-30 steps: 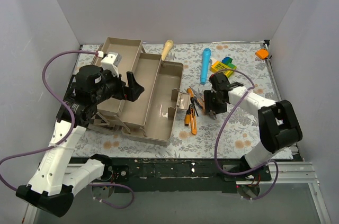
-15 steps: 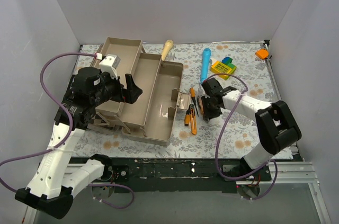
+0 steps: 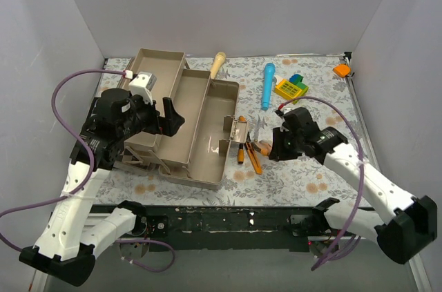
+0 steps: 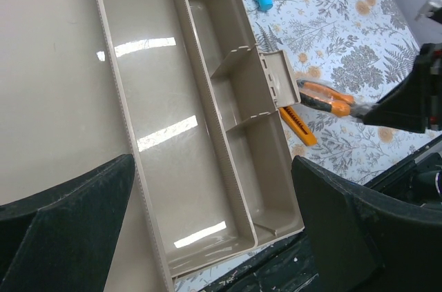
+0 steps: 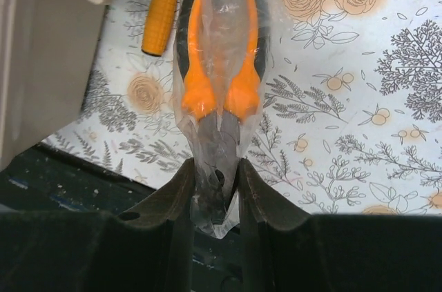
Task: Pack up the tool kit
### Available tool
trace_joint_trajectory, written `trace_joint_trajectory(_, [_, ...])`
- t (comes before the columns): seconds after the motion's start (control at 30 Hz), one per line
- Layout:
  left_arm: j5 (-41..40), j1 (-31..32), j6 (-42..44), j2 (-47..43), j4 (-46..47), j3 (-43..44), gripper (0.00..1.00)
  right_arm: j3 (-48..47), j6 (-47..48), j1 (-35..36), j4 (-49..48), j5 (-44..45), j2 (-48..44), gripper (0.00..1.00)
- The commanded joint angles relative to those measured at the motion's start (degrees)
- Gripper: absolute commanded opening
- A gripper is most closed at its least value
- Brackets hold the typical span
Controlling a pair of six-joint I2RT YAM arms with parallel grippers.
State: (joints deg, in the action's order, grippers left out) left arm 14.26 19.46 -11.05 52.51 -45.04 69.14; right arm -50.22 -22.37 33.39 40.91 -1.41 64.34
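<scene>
Floral table (image 3: 318, 174): toolbox (image 3: 207, 141) open, trays (image 4: 235, 99) empty, screwdrivers (image 3: 246, 155) not yet in. R hand (image 5: 215, 188) clamps bagged pliers (image 5: 217, 64); L hand (image 3: 174, 114) open over toolbox.

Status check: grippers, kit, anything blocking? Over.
Left gripper open above toolbox. Right gripper shut on wrapped pliers, by the nose. Toolbox open, visible trays empty. Screwdrivers lie beside it.

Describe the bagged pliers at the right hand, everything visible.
The pliers have orange handles edged in black and a dark metal nose, all inside a clear, crinkled plastic sleeve. The right hand is shut on the nose end through the plastic, so the handles point away from its camera, over the flowered table cover. A yellow-handled screwdriver lies just beside the handles; contact is unclear.
</scene>
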Motion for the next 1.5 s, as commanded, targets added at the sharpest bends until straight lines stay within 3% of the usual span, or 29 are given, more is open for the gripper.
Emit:
trace_joint_trajectory(0.0, [-0.11, -0.21, 0.59, -1.53, -0.14, 0.99, 0.98, -2.16, -1.97, 0.01, 2.16, -2.37, -8.07, 0.01])
trace_joint_trajectory(0.33, [-0.29, -0.22, 0.5, -2.5, -0.75, 1.78, 0.98, -12.61, -6.72, 0.54, 1.02, -4.04, -15.29, 0.01])
trace_joint_trajectory(0.47, [-0.11, -0.22, 0.15, -2.33, -0.32, 2.22, 0.98, -17.18, -7.69, 3.08, -1.26, -3.25, -13.81, 0.01])
trace_joint_trajectory(0.87, [-0.64, -0.22, -0.03, -1.54, -1.37, 3.19, 0.98, -31.34, -8.57, 22.23, -0.47, 18.36, 7.54, 0.01])
trace_joint_trajectory(1.27, [-3.18, -0.22, 0.85, -1.36, -1.89, 3.01, 0.98, -35.56, -4.88, 27.43, -7.42, 19.69, 23.98, 0.01])
trace_joint_trajectory(1.43, [-5.56, -0.22, 2.34, -1.8, -3.21, 3.01, 0.98, -33.55, -6.19, 28.14, -11.11, 16.71, 26.54, 0.02])
trace_joint_trajectory(1.47, [-5.91, -0.22, 2.61, -1.8, -3.39, 2.84, 0.98, -33.2, -6.63, 28.14, -10.94, 16.35, 26.54, 0.1])
